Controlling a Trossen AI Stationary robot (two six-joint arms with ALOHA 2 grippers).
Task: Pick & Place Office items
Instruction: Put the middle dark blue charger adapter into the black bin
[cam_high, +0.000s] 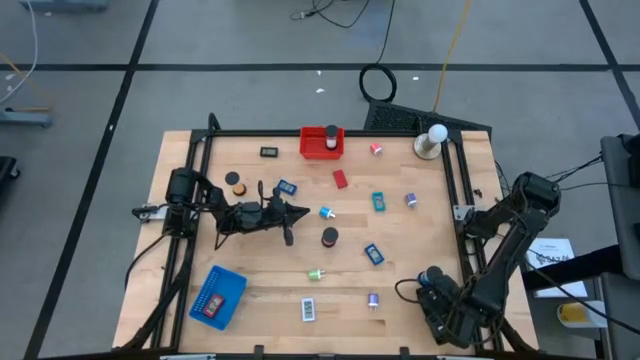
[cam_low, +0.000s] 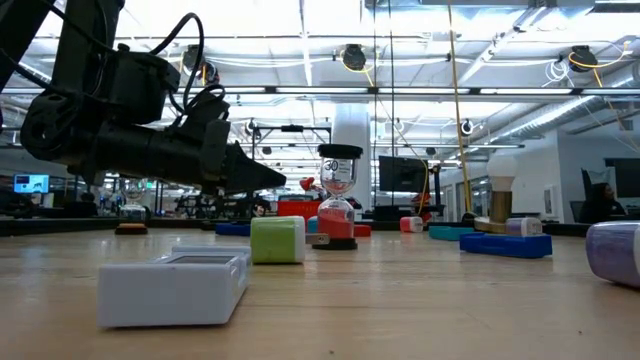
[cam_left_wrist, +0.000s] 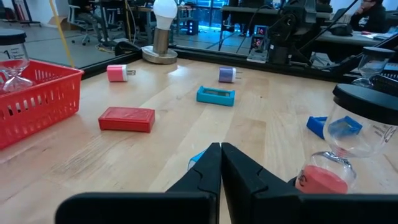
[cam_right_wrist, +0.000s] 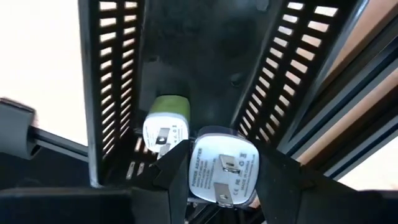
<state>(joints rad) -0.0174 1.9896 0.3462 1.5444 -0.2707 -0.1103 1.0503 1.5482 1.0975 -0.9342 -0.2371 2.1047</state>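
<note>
Left end effector (cam_high: 297, 211) sits at centre-left of the high view, low over the wooden surface (cam_high: 420, 250), and the left wrist view shows its dark fingers (cam_left_wrist: 208, 171) pressed together with nothing between them. Just past the tips a small blue-and-white piece (cam_high: 326, 213) peeks out, and to its right stands a black-capped sand timer with red sand (cam_left_wrist: 348, 146).

Over at lower right of the high view, the right end effector (cam_high: 437, 300) hangs inside the surface's edge. Its wrist view shows the jaws clamped on a white plug adapter with a printed label (cam_right_wrist: 222, 171), held above a black slotted tray (cam_right_wrist: 186, 56) where a green-topped white adapter (cam_right_wrist: 165, 124) already lies.

The remaining office items lie scattered across the middle of the surface: a flat red rectangular block (cam_high: 340, 179), a teal rectangular block (cam_high: 378, 202), a purple-topped adapter (cam_high: 410, 200), a pink one (cam_high: 376, 149) near the red basket (cam_high: 322, 143).

Handling, as I judge it: these are light, rigid plastic pieces with smooth faces, so they could skid or twist under a pinch. The flat blocks look best taken across their short sides; the timer is glass, top-heavy, and wants a gentle grip at its cap.
</note>
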